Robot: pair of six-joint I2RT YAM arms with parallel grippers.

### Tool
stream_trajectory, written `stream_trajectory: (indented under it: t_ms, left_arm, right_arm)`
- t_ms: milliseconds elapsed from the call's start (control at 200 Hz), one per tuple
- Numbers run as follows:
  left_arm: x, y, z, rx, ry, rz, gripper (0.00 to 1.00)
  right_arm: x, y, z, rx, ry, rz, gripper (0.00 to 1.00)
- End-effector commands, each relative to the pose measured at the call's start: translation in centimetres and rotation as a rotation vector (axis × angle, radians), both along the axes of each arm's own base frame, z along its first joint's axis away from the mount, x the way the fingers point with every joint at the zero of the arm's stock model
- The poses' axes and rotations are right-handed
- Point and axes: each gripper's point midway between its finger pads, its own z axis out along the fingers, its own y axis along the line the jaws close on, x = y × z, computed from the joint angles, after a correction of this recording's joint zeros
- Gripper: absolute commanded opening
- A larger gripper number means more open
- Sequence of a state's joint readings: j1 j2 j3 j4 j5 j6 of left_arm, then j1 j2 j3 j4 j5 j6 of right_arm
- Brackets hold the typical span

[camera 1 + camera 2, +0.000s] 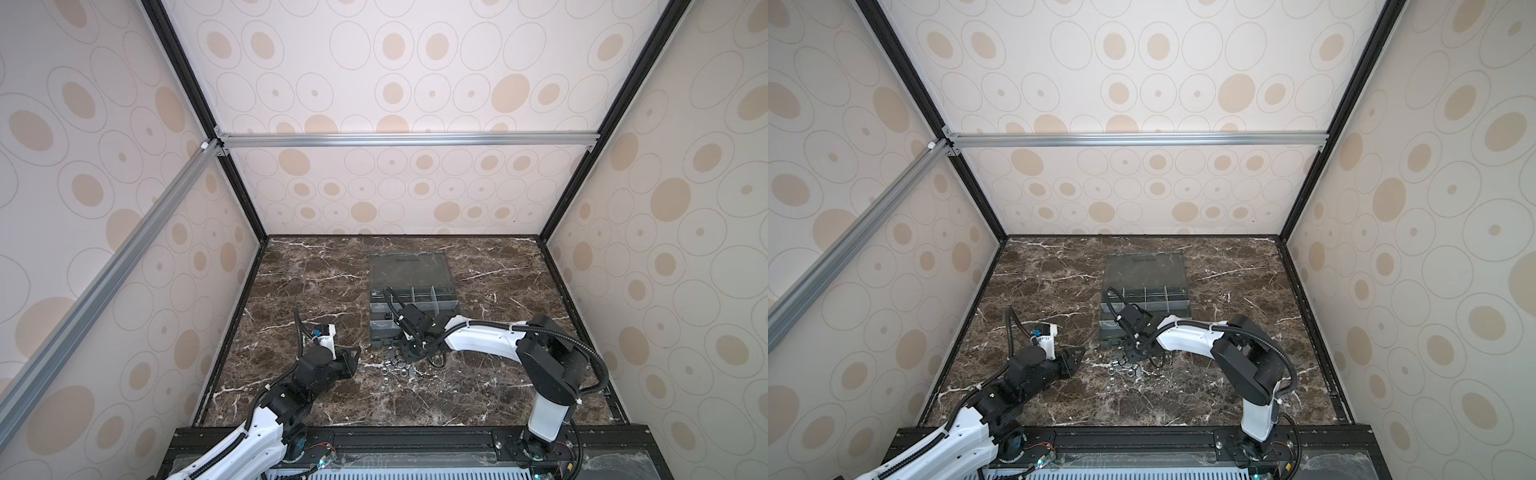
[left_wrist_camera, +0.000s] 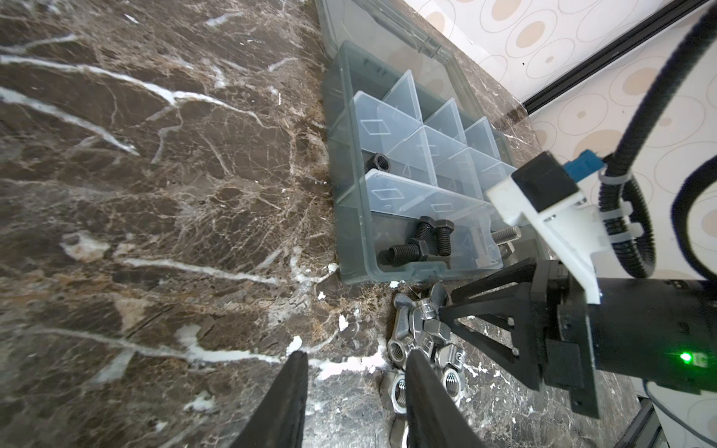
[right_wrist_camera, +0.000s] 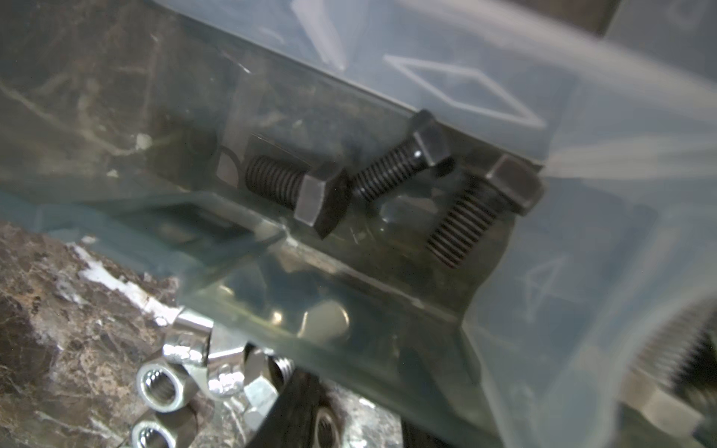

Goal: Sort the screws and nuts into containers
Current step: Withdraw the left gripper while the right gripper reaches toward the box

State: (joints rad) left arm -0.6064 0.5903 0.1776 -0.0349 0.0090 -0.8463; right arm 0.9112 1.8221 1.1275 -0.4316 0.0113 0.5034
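Nuts [image 1: 395, 368] lie heaped on the marble just before the containers [image 1: 444, 304] in both top views, with the right gripper [image 1: 409, 352] down among them: a picking step, I judge

Left wrist: left gripper [image 2: 357, 355] spread and empty; whether the right one grasps anything is unclear

Right wrist: black screws [image 3: 403, 166] sit in a near compartment; its own fingers are mostly cut off and blurred; next, single out one nut

In both top views the right arm's wrist [image 1: 415, 322] hides the front compartments of the organizer box [image 1: 444, 309], and the loose hardware [image 1: 395, 368] just before the box's front wall is too small to tell nuts from screws. In the left wrist view the right gripper [image 2: 446, 302] sits with its tips in that pile; whether it pinches anything cannot be told. In the right wrist view a silver screw [image 3: 675, 360] inside the box is blurred and cut by the picture's edge.
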Motion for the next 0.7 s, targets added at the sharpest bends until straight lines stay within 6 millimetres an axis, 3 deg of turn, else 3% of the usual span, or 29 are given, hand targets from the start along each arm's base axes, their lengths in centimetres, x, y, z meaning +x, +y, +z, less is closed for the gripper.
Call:
stream_trajectory:
  t_ms: [0,695]
  left_arm:
    - [-0.1,0.5,-0.4,-0.015,0.015,0.032,0.42]
    - [-0.4,0.5,-0.8,-0.037,0.024,0.032,0.41]
  right_arm:
    - [0.4,0.5,0.0,-0.019,-0.013,0.016,0.37]
    - [1.2,-0.1,-1.2,-0.13,-0.047,0.023,0.34]
